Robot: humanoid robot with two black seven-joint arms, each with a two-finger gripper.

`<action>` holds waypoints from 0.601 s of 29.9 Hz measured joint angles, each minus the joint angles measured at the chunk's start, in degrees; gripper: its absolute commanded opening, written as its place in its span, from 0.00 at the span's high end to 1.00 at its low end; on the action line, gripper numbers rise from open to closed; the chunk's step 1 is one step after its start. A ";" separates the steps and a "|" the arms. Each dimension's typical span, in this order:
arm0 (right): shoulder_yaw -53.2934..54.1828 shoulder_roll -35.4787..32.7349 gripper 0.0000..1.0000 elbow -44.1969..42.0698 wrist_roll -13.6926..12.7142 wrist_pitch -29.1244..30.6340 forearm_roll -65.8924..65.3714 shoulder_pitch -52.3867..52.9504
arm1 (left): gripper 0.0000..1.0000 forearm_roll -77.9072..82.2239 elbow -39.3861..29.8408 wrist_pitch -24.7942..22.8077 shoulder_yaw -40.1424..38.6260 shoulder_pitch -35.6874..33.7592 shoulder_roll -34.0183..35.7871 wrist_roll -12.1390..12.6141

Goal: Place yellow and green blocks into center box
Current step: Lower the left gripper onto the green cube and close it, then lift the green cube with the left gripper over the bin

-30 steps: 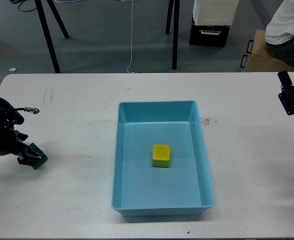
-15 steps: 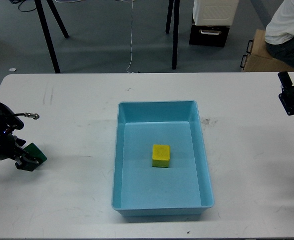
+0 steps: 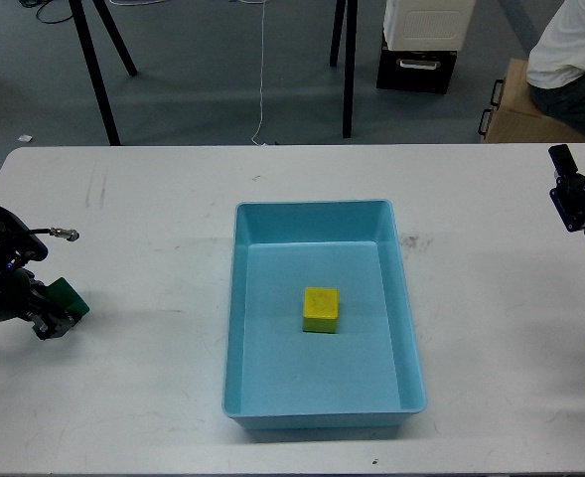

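Left tool (image 3: 52,316) sits low at the far left edge of the white worktop (image 3: 143,378), its dark fingers clenched on the green block (image 3: 71,295), which shows as a small green corner just right of the black arm body. Whether the block touches the worktop or hangs just above it cannot be told from this angle. A thin metal pin (image 3: 66,235) juts out from the upper part of that arm. Well apart to the right, the light blue box (image 3: 317,224) stands in the middle of the worktop, long side running away from the viewer. Inside it, the yellow block (image 3: 321,309) rests flat on the floor of the box, near its center and clear of all four walls. The right tool (image 3: 562,157) is at the far right edge, raised above the worktop's back corner; it is seen dark and end-on, so whether it is released or clenched cannot be told. Beyond the worktop, black stand legs (image 3: 95,70) rise from the grey floor.
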 measured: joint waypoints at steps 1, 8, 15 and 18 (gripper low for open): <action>0.00 0.00 0.01 -0.01 0.00 0.00 0.00 0.00 | 0.79 0.00 0.00 0.00 -0.16 -0.08 -0.03 0.00; 1.75 -0.13 0.01 -0.07 0.00 -0.01 0.00 -1.63 | 0.79 -2.71 -0.89 0.00 -0.85 -5.32 0.52 0.00; 6.91 -0.17 0.01 -0.29 0.00 -0.01 0.00 -7.12 | 0.79 -7.62 -6.97 -0.01 -0.40 -14.85 1.26 0.00; 9.26 -0.21 0.01 -0.49 0.09 -0.01 0.00 -9.64 | 0.79 -7.73 -12.47 -0.01 -0.38 -18.92 1.48 0.00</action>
